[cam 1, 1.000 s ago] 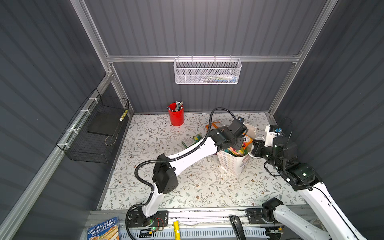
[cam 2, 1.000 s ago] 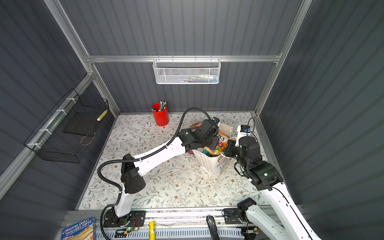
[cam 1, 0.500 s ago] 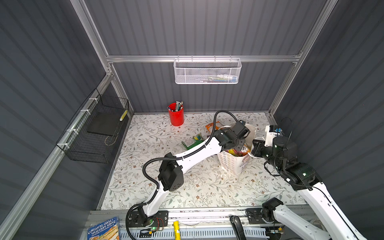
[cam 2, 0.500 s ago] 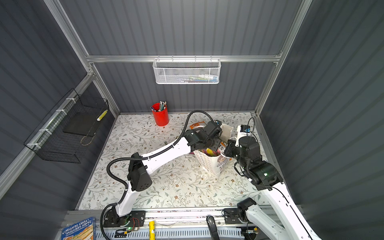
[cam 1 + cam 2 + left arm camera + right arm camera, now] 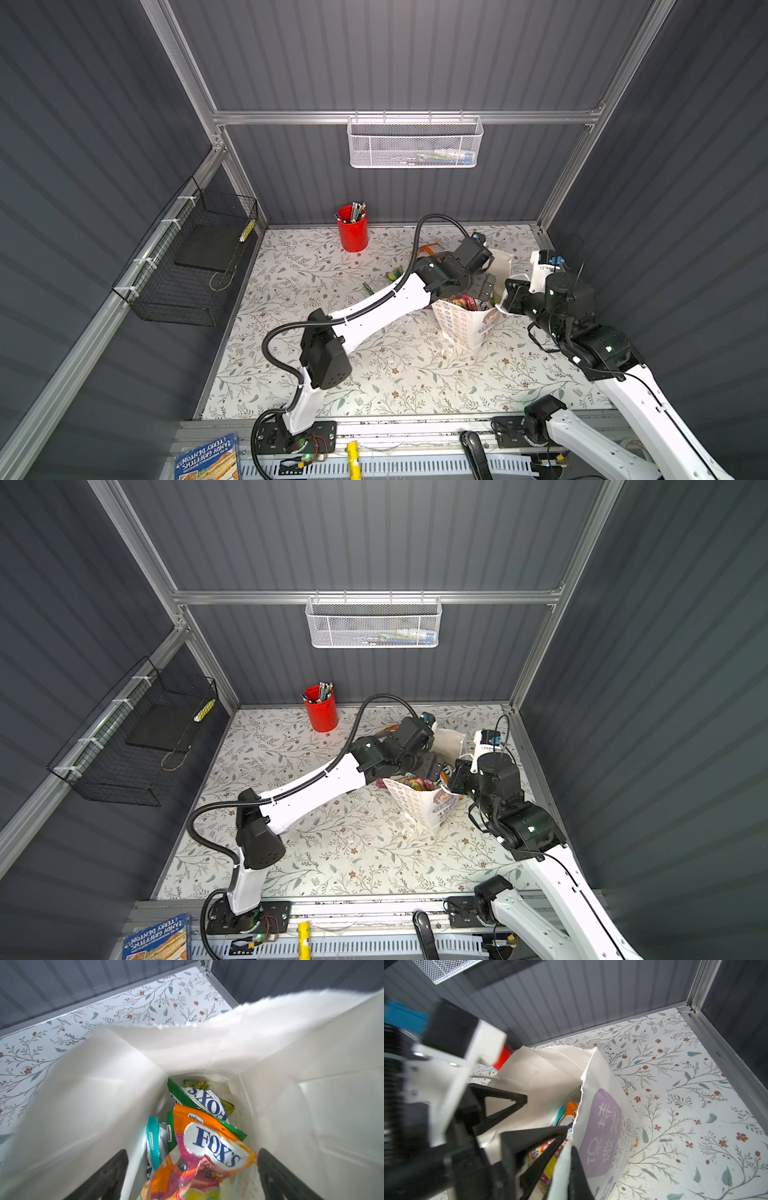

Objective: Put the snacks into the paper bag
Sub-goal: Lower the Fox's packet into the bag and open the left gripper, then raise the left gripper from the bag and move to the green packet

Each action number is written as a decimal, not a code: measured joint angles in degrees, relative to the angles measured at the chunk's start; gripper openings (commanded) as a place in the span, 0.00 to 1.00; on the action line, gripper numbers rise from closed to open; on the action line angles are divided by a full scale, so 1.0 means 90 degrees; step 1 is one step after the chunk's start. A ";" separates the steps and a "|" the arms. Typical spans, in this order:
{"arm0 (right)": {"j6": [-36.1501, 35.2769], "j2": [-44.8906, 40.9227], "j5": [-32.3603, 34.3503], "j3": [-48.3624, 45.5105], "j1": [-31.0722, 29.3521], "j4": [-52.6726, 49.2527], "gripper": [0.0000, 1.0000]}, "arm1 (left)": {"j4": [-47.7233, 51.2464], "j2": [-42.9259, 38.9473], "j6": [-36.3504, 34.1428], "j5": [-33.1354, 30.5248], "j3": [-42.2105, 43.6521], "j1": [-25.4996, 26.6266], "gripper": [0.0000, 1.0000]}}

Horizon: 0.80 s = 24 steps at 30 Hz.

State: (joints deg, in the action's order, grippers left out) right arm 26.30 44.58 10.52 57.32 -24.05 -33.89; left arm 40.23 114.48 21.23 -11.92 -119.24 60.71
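Two things have changed in the last second. The left gripper (image 5: 192, 1154) has gone from nearly closed to spread wide. The orange packet (image 5: 209, 1147) it brought is no longer pinched and now lies loose between the black fingers (image 5: 112, 1172), low in the middle of the left wrist view. It sits on top of a pile inside the paper bag (image 5: 83, 1105), with a green packet (image 5: 180, 1097) further in and a teal packet (image 5: 152, 1138) on edge to its left.

In both top views the bag stands right of centre on the flowered table (image 5: 374, 374), mouth up, with the left gripper right over the opening. The right gripper (image 5: 570, 1167) is closed tight on the bag's near wall just under the rim, at the bottom of the right wrist view. It appears to be keeping the mouth open and the bag steady.

I judge this packet delivered, so the left arm is free to fetch another. The job is not finished. A second orange packet (image 5: 429, 250) and a green-and-yellow packet (image 5: 394, 274) lie on the table above centre, just left of the bag and partly hidden by the arm. The open fingers are close to the paper walls, so leaving calls for a straight lift or they may snag the bag.
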 measured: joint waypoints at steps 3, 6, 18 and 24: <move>0.0000 0.0000 0.0000 0.0000 0.0000 0.0000 0.00 | -0.0136 -0.0571 0.0010 0.0080 0.0175 0.0000 1.00; 0.0000 0.0000 0.0002 0.0000 0.0000 0.0000 0.00 | -0.0330 -0.1083 0.0036 0.0206 0.0379 0.0000 1.00; 0.0000 0.0002 0.0002 0.0000 0.0000 0.0002 0.00 | -0.0962 -0.3623 0.0029 -0.0066 0.2822 0.0000 1.00; 0.0002 0.0005 0.0000 0.0000 0.0000 0.0002 0.00 | -0.1088 -0.5246 0.0306 -0.1256 0.4486 0.0000 1.00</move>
State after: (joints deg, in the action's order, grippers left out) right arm 26.33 44.62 10.52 57.32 -24.05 -33.87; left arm 30.44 67.26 23.99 -23.22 -78.87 60.71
